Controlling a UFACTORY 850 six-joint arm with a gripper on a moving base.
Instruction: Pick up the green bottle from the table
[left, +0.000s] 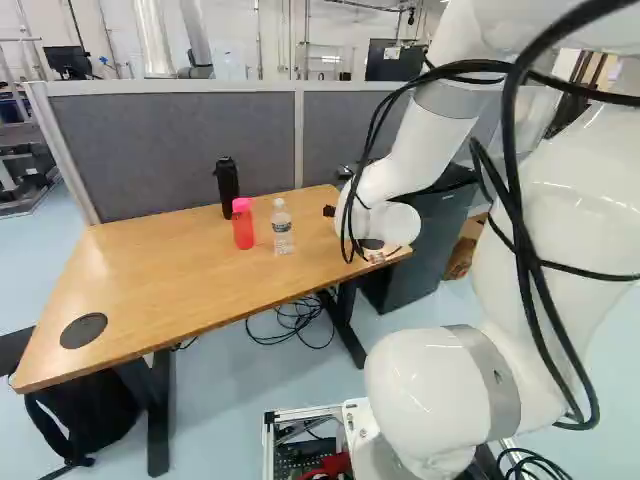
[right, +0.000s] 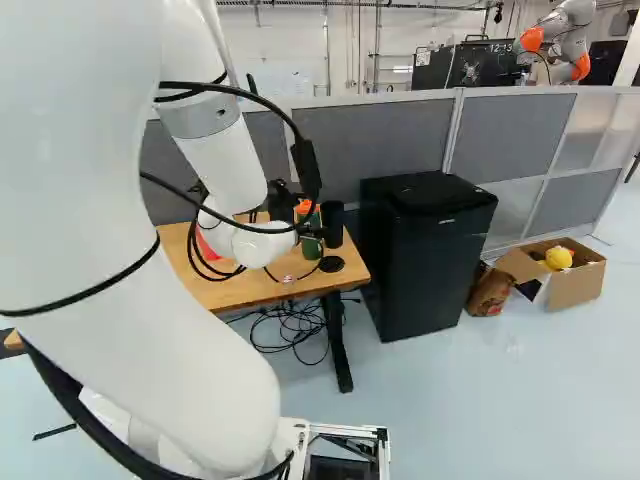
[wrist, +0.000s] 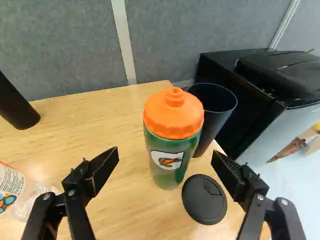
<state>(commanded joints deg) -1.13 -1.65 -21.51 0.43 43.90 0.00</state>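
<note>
In the right base view the black gripper (right: 282, 199) shows partly beyond the white wrist, near the green bottle (right: 312, 243). From the wrist, the gripper (wrist: 165, 157) has its two fingers wide apart with nothing gripped. The green bottle (wrist: 167, 172), with its orange lid, stands upright on the wooden table (wrist: 125, 200), ahead of the gap between the fingers and touching neither as far as I can see. My arm hides this bottle in the left base view.
A black cup (wrist: 216, 107) stands right behind the bottle; a round black table insert (wrist: 204, 199) lies beside it. A pink-capped red bottle (left: 243, 228), a clear bottle (left: 282, 232) and a black bottle (left: 228, 188) share the table (left: 180, 290). Beyond its end stands a black cabinet (right: 420, 260). Another robot (right: 560, 40) is far off.
</note>
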